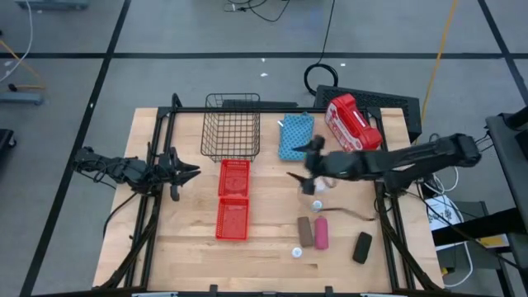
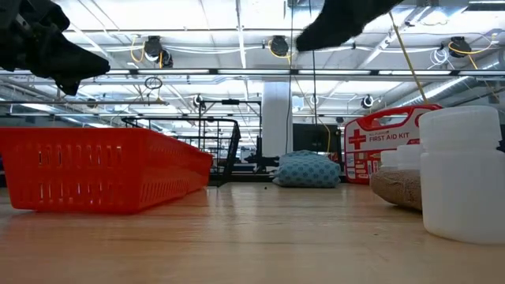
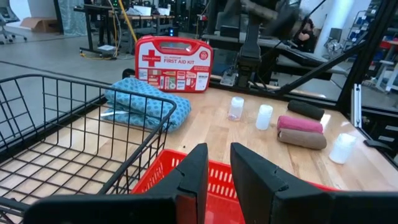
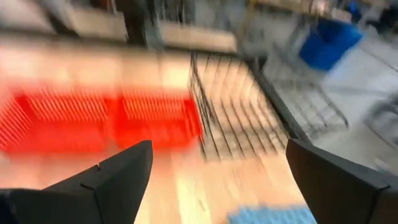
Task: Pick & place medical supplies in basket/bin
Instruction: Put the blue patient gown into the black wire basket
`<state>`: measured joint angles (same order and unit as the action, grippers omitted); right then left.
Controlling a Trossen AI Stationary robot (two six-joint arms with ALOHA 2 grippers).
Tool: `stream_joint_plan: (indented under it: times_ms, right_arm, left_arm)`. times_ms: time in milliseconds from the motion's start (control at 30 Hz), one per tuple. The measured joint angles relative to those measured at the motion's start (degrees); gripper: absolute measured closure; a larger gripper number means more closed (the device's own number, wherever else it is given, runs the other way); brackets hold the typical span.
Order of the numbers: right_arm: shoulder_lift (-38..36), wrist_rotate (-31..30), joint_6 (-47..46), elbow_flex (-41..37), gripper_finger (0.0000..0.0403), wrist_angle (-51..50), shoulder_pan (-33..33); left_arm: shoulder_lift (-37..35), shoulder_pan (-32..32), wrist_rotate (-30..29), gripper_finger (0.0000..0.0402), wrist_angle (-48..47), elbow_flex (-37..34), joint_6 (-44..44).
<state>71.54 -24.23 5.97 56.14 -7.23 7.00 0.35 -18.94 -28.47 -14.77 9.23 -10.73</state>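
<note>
The right claw hangs above the middle of the worktop, its fingers spread wide with nothing between them, just below the light-blue pouch and near two white vials; its outline is smeared from above, so how high it rides is hard to judge. The left claw waits over the worktop's left edge, fingers slightly apart and empty, beside the upper red bin. The lower red bin lies end to end with it, and the black wire basket stands at their far end, close to the back edge. The pouch sits between the basket and the red and white first aid case, which lies at the back right. Toward the front right lie the brown roll and pink roll, touching side by side, with the black roll apart near the right edge and another vial near the front. Bare wood stays open between the bins and the rolls, and along the front edge
</note>
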Motion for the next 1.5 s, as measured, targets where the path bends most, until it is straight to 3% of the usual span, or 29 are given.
stream_joint_plan:
  times_ms: [133, 433, 700, 800, 1233, 1367, 1500]
  right_arm:
    - [8.0, 0.1, 5.2, 3.9, 0.0038, -4.3, -1.4]
    - [23.4, -0.4, 10.3, 4.0, 0.0038, -6.7, -5.6]
    - [33.8, -13.6, 16.6, 4.0, 0.0038, -6.7, -9.9]
    - [35.5, -16.6, 17.3, 4.1, 0.0038, -6.4, -11.8]
    - [36.2, -16.2, 16.0, 4.1, 0.0043, -3.8, -19.1]
    - [36.1, -13.5, 12.2, 4.1, 0.0073, -4.0, -21.3]
    - [36.2, -11.2, 9.9, 4.1, 0.0130, -4.2, -22.8]
  left_arm:
    - [0.0, 0.0, 0.0, 0.0327, 0.0, 0.0, 0.0]
    - [0.0, 0.0, 0.0, 0.0327, 0.0, 0.0, 0.0]
    - [0.0, 0.0, 0.0, 0.0327, 0.0, 0.0, 0.0]
    - [0.0, 0.0, 0.0, 0.0327, 0.0, 0.0, 0.0]
    - [0.0, 0.0, 0.0, 0.0327, 0.0, 0.0, 0.0]
    - [0.0, 0.0, 0.0, 0.0327, 0.0, 0.0, 0.0]
    - [0.0, 0.0, 0.0, 0.0327, 0.0, 0.0, 0.0]
